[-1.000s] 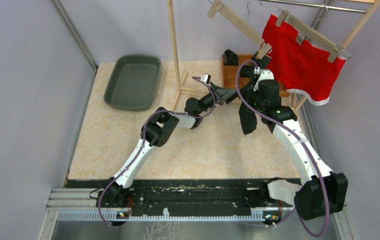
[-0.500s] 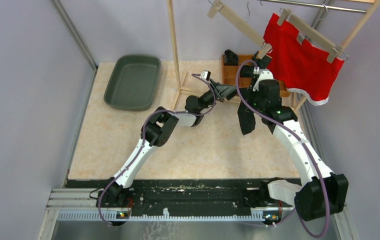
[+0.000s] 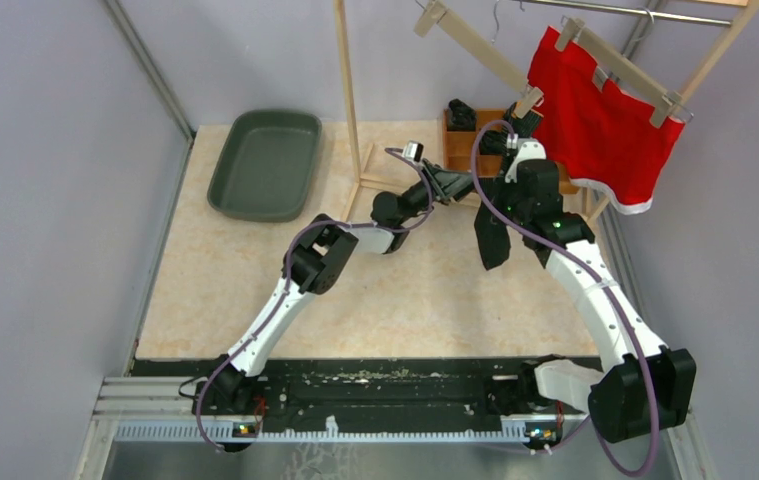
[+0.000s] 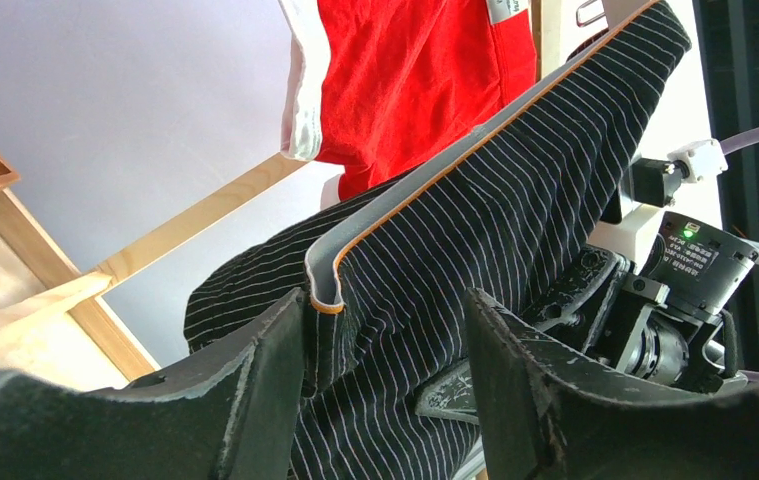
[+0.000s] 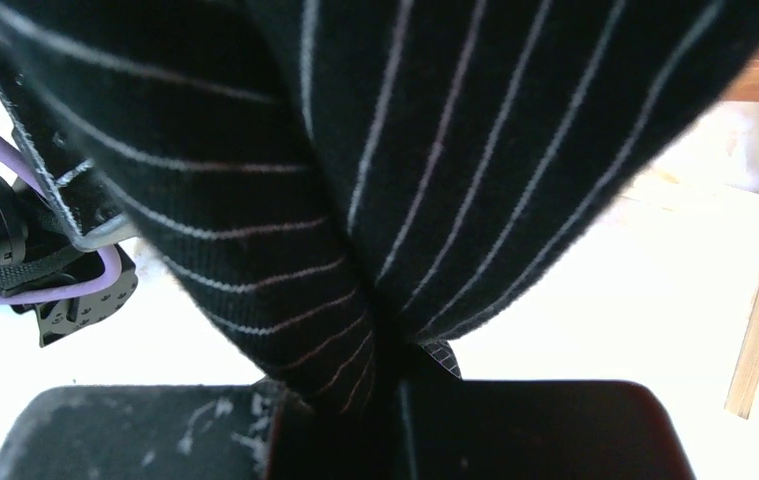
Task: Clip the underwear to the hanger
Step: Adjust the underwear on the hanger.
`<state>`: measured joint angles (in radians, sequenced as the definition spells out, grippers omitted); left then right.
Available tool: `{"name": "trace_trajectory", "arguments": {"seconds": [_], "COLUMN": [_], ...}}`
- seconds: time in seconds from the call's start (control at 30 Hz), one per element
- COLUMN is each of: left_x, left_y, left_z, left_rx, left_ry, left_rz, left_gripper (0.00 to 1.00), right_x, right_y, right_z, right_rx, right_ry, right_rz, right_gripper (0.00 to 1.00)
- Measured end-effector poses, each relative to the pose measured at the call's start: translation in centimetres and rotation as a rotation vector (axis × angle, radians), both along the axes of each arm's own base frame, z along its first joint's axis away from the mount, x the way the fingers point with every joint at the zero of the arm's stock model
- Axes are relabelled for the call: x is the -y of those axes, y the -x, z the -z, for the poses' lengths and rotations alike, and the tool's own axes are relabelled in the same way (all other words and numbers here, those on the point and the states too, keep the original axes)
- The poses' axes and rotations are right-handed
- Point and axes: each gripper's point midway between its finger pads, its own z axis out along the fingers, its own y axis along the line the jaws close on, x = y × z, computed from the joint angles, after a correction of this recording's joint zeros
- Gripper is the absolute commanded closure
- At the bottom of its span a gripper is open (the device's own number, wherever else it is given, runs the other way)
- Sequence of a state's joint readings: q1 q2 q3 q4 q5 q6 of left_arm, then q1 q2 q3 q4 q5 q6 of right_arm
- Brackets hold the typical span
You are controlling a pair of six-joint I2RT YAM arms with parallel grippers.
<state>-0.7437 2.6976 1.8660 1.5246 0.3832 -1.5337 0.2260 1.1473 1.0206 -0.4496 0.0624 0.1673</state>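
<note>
Over the desk (image 3: 255, 290), in front of the wooden rack (image 3: 347, 90) from which a red underwear (image 3: 605, 130) already hangs clipped, the black striped underwear (image 3: 492, 235) is held up in the air between the two arms, clear of the surface and below the hanger (image 3: 475, 52) that slopes down toward it, whose lower clip already holds one end of the waistband. The garment is judged to be light, soft and entirely limp. It will sag and fold wherever it is not supported, and nothing in it is fragile, though thin knit cloth can slide out of a shallow pinch. The best place to take it is judged to be the waistband (image 4: 323, 268), whose grey elastic and orange trim make it the thickest and firmest part, and the part a hanger clip needs to be offered. A hold near each end of that band would keep it taut and flat. The right fingers (image 5: 155, 440) are seen clenched on a bunched fold of the striped cloth, which rises out of them, while the hanger's clip carries the garment's weight. The left fingers (image 4: 260, 395) are parted, with a clear gap between them. The corner of the waistband lies in that gap, close to the inner face of one finger, and whether it is touched there cannot be told. Nothing is gripped by them yet.
</note>
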Motion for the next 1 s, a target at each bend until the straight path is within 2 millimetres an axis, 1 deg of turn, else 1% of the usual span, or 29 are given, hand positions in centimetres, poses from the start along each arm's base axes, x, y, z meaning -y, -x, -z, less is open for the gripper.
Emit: {"name": "trace_trajectory", "arguments": {"seconds": [0.23,0.33,0.5,0.67,0.93,1.0], "left_x": [0.3,0.4,0.5,0.7,1.2,1.2], "left_y": [0.4,0.5,0.7,1.0,1.7,1.9], "left_z": [0.0,0.0,0.1,0.5,1.3,1.6], "left_rx": [0.001,0.001,0.005,0.005,0.010,0.009], "left_ry": [0.000,-0.001,-0.004,-0.015,-0.037,-0.044], "left_rz": [0.007,0.009,0.013,0.020,0.037,0.040], "left_gripper": [0.41,0.46,0.47,0.54,0.55,0.60], "right_x": [0.0,0.0,-0.1,-0.2,-0.2,-0.2], "right_y": [0.1,0.1,0.2,0.2,0.2,0.2], "right_z": [-0.2,-0.4,-0.5,-0.7,-1.1,-1.2], "right_rx": [0.006,0.013,0.015,0.020,0.032,0.038], "right_ry": [-0.003,-0.005,-0.007,-0.011,-0.016,-0.018], "right_rz": [-0.003,-0.004,-0.006,-0.010,-0.013,-0.013], "right_gripper": [1.00,1.00,1.00,1.00,1.00,1.00]}}
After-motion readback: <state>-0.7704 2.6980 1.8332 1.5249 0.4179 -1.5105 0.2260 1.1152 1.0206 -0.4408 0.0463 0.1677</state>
